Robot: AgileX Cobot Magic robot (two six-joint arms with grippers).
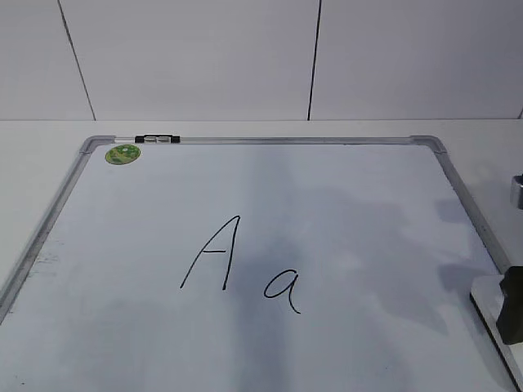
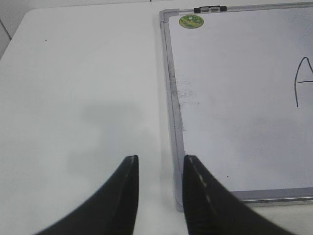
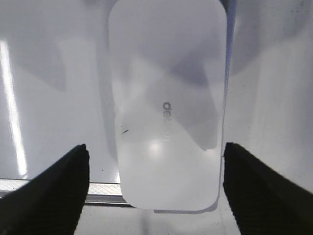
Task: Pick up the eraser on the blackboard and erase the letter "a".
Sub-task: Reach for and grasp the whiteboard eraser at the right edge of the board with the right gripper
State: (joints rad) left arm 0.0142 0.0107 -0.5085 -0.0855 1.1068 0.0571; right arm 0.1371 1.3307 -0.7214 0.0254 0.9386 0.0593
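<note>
The blackboard [image 1: 368,204] is a white board in a silver frame, lying flat on the table. The letter "a" [image 1: 283,290] is written in black near its middle, right of a taller capital "A" [image 1: 211,255]. The eraser [image 3: 168,103], a white rounded block, lies at the board's right edge with one end over the frame [image 3: 100,188]; part of it shows in the exterior view [image 1: 488,300]. My right gripper [image 3: 155,149] is open, with one jaw on each side of the eraser and not touching it. My left gripper [image 2: 160,159] is open and empty by the board's left frame [image 2: 172,98].
A green round sticker [image 1: 122,153] sits in the board's far left corner, and a black clip [image 1: 157,140] on the top frame next to it. A white wall with dark seams stands behind the table. Bare white table [image 2: 73,98] lies left of the board.
</note>
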